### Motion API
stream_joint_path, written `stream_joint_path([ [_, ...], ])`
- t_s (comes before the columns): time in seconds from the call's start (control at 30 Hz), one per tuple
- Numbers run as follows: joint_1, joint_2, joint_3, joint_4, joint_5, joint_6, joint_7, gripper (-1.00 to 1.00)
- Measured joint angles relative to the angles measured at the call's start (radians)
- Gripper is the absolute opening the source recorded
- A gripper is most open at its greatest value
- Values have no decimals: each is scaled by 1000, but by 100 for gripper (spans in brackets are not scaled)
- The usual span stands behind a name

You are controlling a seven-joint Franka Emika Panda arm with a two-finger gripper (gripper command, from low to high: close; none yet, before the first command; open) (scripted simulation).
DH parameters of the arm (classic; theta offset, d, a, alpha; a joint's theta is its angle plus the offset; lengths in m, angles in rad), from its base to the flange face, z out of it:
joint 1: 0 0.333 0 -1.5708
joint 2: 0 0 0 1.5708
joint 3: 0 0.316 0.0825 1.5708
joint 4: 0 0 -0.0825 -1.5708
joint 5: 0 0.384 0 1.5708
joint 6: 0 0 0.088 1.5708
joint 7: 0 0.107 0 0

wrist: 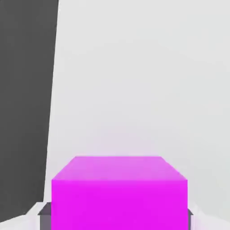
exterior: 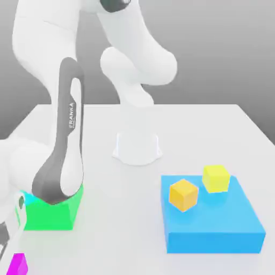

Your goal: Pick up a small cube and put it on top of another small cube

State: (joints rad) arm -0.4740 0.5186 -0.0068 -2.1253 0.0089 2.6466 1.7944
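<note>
The small magenta cube (exterior: 16, 264) rests on the white table at the near corner on the exterior view's left. My gripper (exterior: 12, 257) is down at it, with the forearm (exterior: 62, 161) bent low over that corner. In the hand view the magenta cube (wrist: 119, 193) sits between my two fingertips (wrist: 44, 210), which press against its opposite sides, so the gripper (wrist: 117, 213) is shut on it. The cube appears to be still on the table surface. An orange cube (exterior: 183, 194) and a yellow cube (exterior: 216, 178) sit on top of a large blue block (exterior: 215, 228).
A green block (exterior: 53, 214) stands just behind the magenta cube, partly covered by my arm, with a sliver of cyan (exterior: 29, 200) on it. The arm's base (exterior: 137, 147) is at mid-table. The table's edge (wrist: 51, 112) runs close beside the cube.
</note>
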Motion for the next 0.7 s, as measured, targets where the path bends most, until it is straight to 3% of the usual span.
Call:
stream_joint_path([
  [0.37,-32,-366,-60,-204,-130,-181,-182,-100],
  [0.7,-75,-701,-114,-422,-50,-281,-539,-100],
])
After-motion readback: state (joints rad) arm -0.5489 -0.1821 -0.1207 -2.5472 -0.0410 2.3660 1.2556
